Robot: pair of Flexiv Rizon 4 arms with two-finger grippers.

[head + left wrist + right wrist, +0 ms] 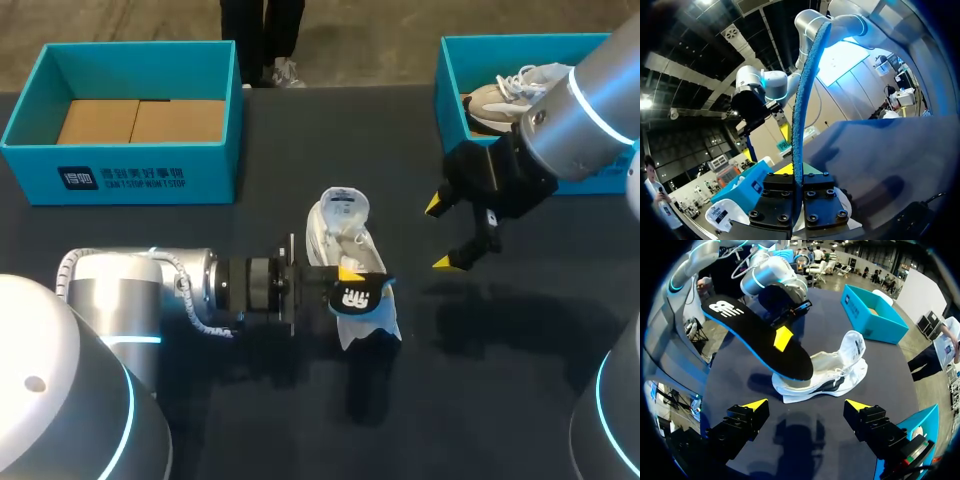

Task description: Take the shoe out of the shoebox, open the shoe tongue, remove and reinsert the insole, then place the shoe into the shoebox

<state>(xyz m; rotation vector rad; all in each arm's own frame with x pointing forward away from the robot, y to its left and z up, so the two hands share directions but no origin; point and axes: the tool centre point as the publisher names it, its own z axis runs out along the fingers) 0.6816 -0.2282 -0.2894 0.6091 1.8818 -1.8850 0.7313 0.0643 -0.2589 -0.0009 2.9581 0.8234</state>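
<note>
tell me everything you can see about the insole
The insole is out of the shoe, held in the air by the left pincer, which clamps it near the middle. Its top is black with a white logo, its edge blue. It looks thin and flexible. One end hangs over the white shoe; contact there is unclear.

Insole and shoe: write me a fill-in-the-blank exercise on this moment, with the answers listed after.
The left gripper is ___ on the insole.
The right gripper has ___ fingers.
The shoe lying on the table is ___ in colour.
A second shoe sits in the box on the robot's ___ side.
Missing words: shut; open; white; right.
</note>
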